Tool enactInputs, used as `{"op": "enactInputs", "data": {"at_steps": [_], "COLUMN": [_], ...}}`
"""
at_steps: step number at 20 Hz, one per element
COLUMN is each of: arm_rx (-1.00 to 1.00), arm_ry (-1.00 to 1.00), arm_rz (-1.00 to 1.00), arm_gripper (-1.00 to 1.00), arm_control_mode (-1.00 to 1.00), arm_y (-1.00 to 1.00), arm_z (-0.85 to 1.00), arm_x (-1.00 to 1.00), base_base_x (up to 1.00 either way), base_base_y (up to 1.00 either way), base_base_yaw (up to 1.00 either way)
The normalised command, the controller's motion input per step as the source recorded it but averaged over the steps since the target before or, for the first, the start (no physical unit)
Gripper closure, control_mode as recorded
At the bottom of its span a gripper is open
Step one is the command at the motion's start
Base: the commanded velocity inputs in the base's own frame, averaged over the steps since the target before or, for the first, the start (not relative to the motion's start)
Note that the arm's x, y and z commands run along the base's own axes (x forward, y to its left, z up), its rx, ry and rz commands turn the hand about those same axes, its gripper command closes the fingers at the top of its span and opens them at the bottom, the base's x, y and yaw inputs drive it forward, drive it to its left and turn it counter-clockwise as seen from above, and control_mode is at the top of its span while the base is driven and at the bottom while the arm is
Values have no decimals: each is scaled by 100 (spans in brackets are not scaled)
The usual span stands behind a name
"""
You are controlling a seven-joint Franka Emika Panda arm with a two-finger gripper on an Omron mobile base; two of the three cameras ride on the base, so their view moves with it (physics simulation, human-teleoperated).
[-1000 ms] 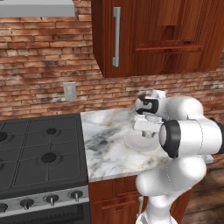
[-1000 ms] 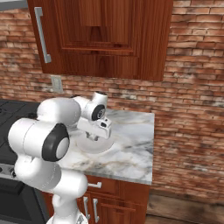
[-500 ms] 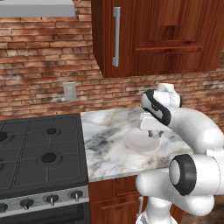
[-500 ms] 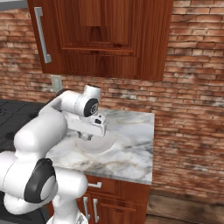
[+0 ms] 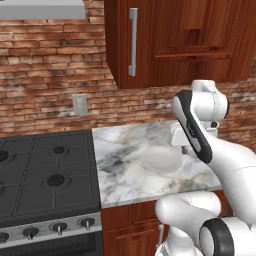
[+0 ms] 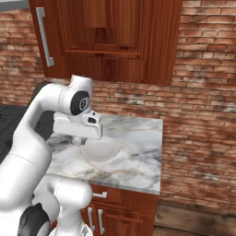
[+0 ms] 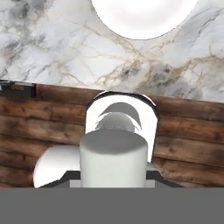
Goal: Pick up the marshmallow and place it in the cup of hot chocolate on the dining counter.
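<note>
- As seen from the left base view, the black stove (image 5: 45,175) sits at 9 o'clock from the squarish marble worktop (image 5: 125,165), and the two touch edge to edge.
- Wall outlet (image 5: 79,104) on the brick wall, at 11 o'clock from the worktop's near left corner.
- Wooden cabinet (image 5: 190,40) hangs at 12 o'clock above the worktop; its metal handle (image 5: 132,42) is upright on the left door edge.
- Round white plate (image 5: 161,160) lies flat on the worktop, right of its middle.
- Right base view: my gripper (image 6: 79,139) hangs at the plate's (image 6: 101,151) 10 o'clock edge, close over the rim. I cannot tell whether it touches.
- Jaw opening: cannot tell, since my hand hides the fingers. Marshmallow visibly held.
- Hand view: plate (image 7: 144,13) at 12 o'clock, cut by the frame; veined marble (image 7: 52,52) below it, then wood planks (image 7: 188,144) past the worktop's edge.
- Marshmallow: between my fingers, as the hand view shows.
</note>
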Motion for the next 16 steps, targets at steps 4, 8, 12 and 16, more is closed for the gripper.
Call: {"op": "enactInputs", "data": {"at_steps": [4,8,12,16], "arm_rx": [0,0,0,0], "arm_ry": [-7,-11,-14,-11], "arm_rz": [3,0,0,0], "arm_gripper": [100,100,100,100], "arm_control_mode": [-100,-100,-100,-100], "arm_y": [6,11,20,14], "arm_z": [66,67,64,50], "arm_x": [-93,-73,-21,0], "base_base_x": [0,0,0,0], "base_base_y": [0,0,0,0], "base_base_yaw": [0,0,0,0]}}
